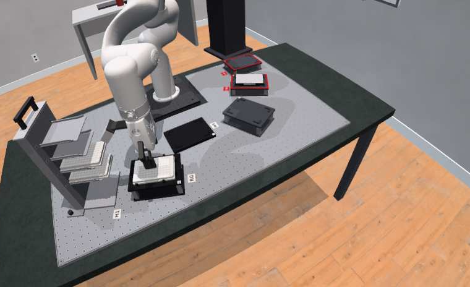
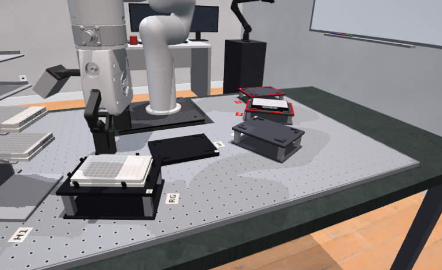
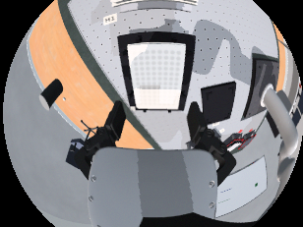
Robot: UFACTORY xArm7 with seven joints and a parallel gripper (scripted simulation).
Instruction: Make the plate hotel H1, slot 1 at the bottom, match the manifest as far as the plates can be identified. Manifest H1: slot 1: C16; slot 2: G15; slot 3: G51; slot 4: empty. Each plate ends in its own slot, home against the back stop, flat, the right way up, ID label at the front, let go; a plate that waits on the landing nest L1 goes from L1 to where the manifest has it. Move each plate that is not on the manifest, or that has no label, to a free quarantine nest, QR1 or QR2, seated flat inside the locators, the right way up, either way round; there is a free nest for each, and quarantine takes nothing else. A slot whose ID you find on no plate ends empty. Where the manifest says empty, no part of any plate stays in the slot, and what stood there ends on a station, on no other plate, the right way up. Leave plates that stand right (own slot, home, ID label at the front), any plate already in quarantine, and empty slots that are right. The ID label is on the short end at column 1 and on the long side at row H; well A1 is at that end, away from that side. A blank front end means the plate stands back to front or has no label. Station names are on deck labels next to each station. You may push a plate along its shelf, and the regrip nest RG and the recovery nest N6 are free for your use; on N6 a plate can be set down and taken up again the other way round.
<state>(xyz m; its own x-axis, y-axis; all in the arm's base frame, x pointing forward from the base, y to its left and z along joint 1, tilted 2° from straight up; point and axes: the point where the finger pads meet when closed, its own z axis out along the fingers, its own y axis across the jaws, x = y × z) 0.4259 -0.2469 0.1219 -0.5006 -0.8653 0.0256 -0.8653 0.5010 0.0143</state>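
Observation:
A white well plate lies flat on the black regrip nest RG; it also shows in the exterior view and the wrist view. My gripper is open and empty, a little above the plate's far edge; in the wrist view its fingers stand wide, either side of the plate's near end. The plate hotel H1 holds two white plates on its lower shelves; the two upper shelves look empty. Another white plate sits in a red-rimmed quarantine nest.
A second red-rimmed quarantine nest stands empty behind it. A dark raised nest and a flat black nest lie mid-table. Deck labels H1 and RG are near the front. The arm base is behind.

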